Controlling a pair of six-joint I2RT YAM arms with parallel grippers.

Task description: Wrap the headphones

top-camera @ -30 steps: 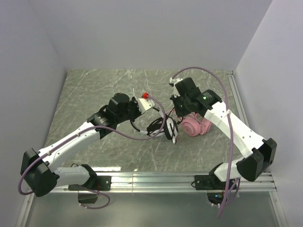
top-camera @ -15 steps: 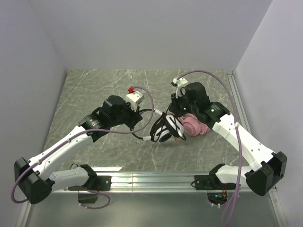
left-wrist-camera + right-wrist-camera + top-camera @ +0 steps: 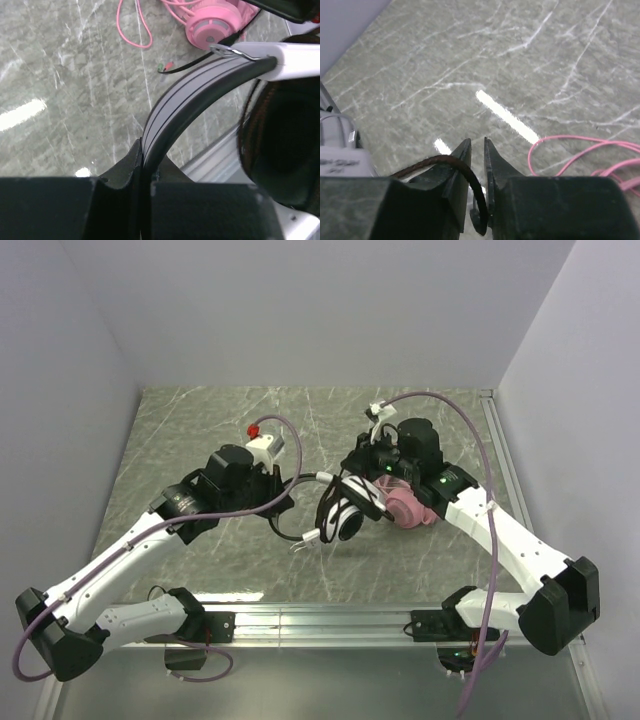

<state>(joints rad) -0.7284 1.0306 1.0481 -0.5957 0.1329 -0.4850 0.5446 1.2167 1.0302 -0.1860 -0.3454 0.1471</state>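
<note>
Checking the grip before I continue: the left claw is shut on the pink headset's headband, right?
No. The left claw is shut on the headband of the black-and-white headset; the pink headset lies on the table beyond it. The left wrist view shows this.

grey marbled table [image 3: 200,430] with the pink headset [image 3: 408,508] on it

A grey marbled table [image 3: 200,430] meets plain white walls [image 3: 300,310].

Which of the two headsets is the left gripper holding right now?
The black-and-white headphones: the left gripper is clamped on their headband. The pink headphones lie on the table.
</note>
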